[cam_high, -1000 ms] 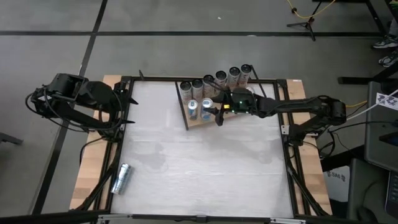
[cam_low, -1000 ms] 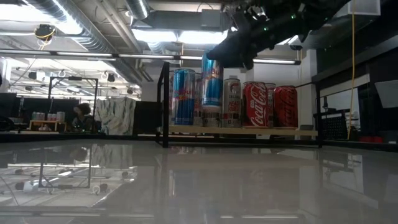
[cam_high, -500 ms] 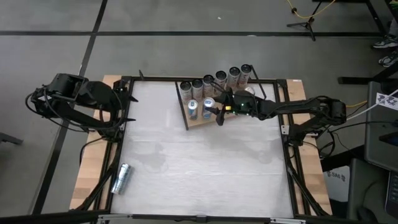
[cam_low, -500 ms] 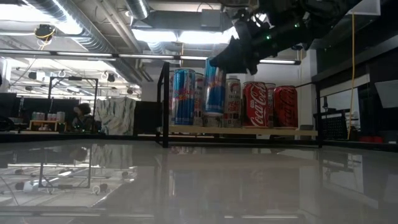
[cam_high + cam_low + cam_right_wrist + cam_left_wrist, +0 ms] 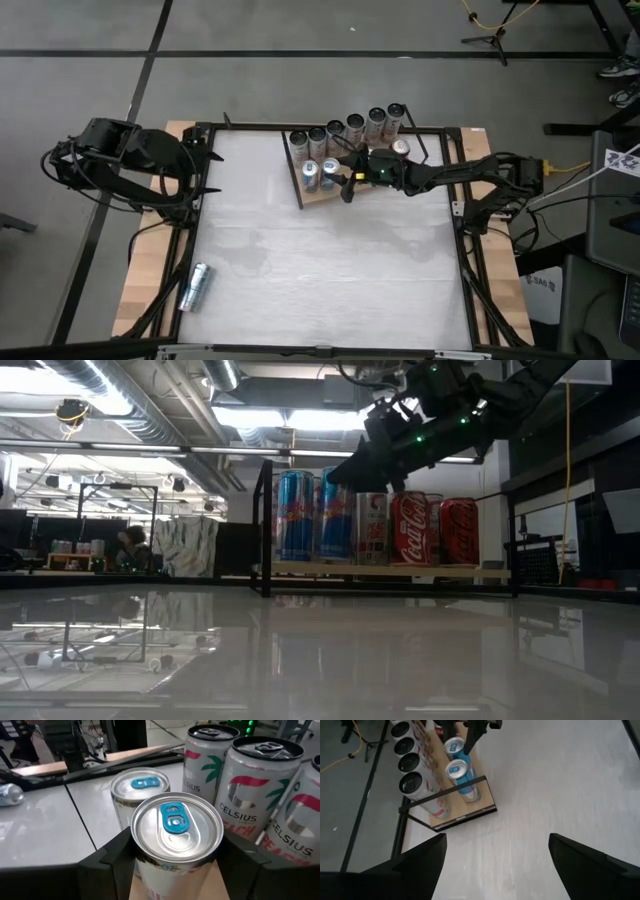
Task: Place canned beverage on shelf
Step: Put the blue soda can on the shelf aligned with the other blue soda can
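Note:
The shelf [image 5: 322, 192] is a wooden board in a black wire frame at the table's far side; in the low view its board [image 5: 390, 570] carries a row of cans. My right gripper [image 5: 176, 857] reaches in from the table's right and is shut on a slim blue can [image 5: 338, 515] with a blue tab [image 5: 175, 817]. That can stands upright beside another blue can [image 5: 296, 515]. My left gripper [image 5: 495, 865] waits open, high over the table's left edge. My right gripper pinches the blue can's upper wall [image 5: 142, 870], just under the rim, between its two fingers [image 5: 112, 857], one on each side. They come nearly level from the table's right, slanting a little down. The can stands upright, its base level with the neighbouring can's on the board.
Tall Celsius cans [image 5: 350, 125] line the shelf's back, close behind the held can [image 5: 255, 775]. Two red cola cans [image 5: 430, 528] stand to its right in the low view. One silver can [image 5: 195, 287] lies on its side near the table's near-left corner.
My right gripper has come down with the blue can, which hung with its top above the other cans' tops a second ago. It now stands at their height beside the other blue can. The can has stayed upright, and the fingers have stayed shut on it.

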Controlling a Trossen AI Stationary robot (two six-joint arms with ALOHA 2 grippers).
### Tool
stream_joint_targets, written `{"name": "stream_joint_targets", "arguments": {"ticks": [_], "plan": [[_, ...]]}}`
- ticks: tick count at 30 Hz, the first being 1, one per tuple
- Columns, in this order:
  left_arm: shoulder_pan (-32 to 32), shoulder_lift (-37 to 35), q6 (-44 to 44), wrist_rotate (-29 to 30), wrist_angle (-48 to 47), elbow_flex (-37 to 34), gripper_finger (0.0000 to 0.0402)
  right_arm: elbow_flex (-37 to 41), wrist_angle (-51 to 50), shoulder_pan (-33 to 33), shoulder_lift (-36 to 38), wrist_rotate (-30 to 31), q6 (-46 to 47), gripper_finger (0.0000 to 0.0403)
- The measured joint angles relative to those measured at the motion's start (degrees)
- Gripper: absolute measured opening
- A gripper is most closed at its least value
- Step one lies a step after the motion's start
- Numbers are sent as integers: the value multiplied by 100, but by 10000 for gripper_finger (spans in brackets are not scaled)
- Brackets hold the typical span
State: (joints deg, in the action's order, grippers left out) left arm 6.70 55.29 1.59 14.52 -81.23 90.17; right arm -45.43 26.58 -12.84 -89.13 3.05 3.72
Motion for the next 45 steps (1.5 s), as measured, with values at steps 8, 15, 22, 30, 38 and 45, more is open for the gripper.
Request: {"name": "stream_joint_targets", "arguments": {"ticks": [8,15,22,30,38,45], "plan": [[-2,0,0,0,-2,0,341,-4,126,0,-73,-11,-2,220],[-2,0,0,2,-4,0,341,-4,110,0,-71,-11,3,221],[-2,0,-2,2,-6,0,341,-4,105,0,-71,-17,8,221],[-2,0,0,2,-8,0,341,-4,89,7,-71,-20,9,240],[-2,0,0,2,-11,0,341,-4,91,7,-71,-37,47,273],[-2,0,-4,2,-11,0,341,-4,88,7,-71,-39,38,277]]}}
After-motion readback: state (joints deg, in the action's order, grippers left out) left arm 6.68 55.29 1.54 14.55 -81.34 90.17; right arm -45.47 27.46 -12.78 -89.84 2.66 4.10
